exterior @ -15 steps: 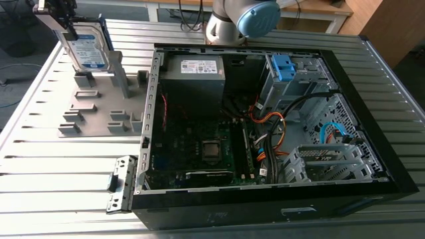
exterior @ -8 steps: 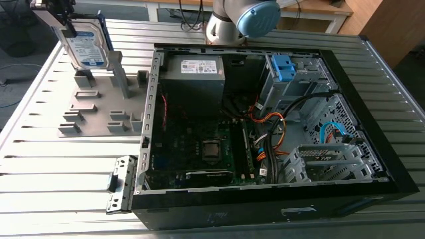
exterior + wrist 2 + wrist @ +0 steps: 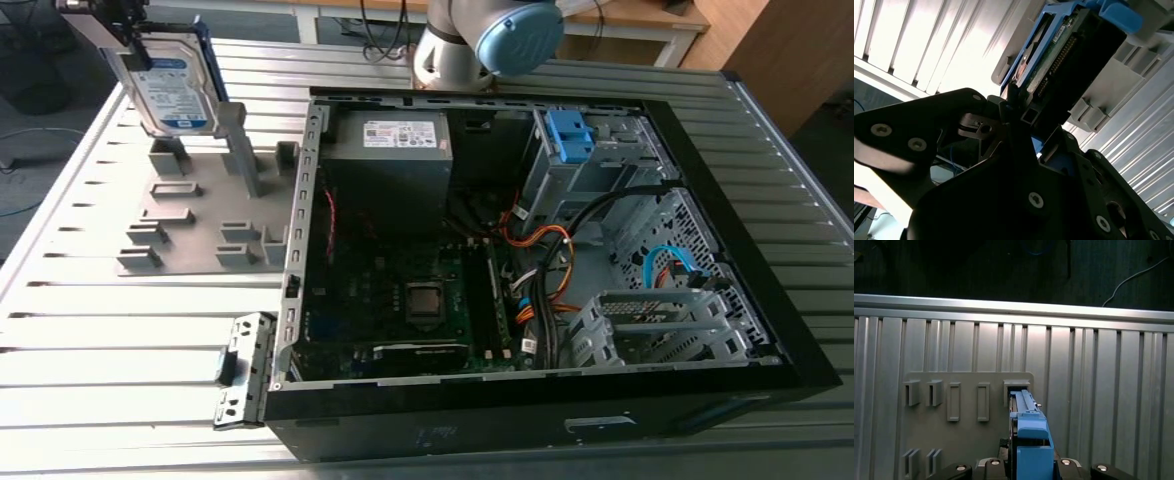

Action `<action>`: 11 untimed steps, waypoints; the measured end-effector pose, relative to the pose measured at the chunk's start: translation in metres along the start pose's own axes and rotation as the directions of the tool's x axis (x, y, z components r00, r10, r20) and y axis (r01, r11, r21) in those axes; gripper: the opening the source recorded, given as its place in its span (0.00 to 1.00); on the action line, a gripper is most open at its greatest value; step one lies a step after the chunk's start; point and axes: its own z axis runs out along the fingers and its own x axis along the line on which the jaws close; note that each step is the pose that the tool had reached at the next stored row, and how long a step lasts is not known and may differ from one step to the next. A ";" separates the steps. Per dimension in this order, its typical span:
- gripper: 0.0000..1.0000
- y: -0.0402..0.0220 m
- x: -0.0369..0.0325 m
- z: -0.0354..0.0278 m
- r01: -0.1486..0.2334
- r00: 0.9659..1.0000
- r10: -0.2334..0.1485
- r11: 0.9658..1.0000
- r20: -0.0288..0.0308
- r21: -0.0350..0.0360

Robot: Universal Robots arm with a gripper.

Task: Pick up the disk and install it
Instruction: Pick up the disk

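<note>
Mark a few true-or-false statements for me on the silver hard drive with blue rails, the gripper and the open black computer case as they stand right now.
1. The gripper is clamped on the flat silver-metal disk with the white-and-blue label and blue plastic rails. True.
2. The disk is seated inside the black metal computer case. False: it is held on edge over the grey fixture plate, towards the exterior view's left of the case.
3. The case's side is open, showing the dark motherboard. True.
4. The small all-blue plastic bracket lies on the grey fixture plate. False: it sits in the case's silver metal drive cage.
</note>
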 end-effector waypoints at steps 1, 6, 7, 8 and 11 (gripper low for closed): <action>0.36 0.0000 0.0000 -0.0008 0.000 1.000 0.000 1.000 0.000 0.000; 0.36 -0.0001 -0.0001 -0.0048 0.000 1.000 0.000 1.000 0.000 0.000; 0.36 -0.0001 -0.0002 -0.0056 0.000 1.000 0.000 1.000 0.000 0.000; 0.36 -0.0001 -0.0002 -0.0064 0.000 1.000 0.000 1.000 0.000 0.000; 0.36 -0.0001 -0.0003 -0.0087 0.000 1.000 0.000 1.000 0.000 0.000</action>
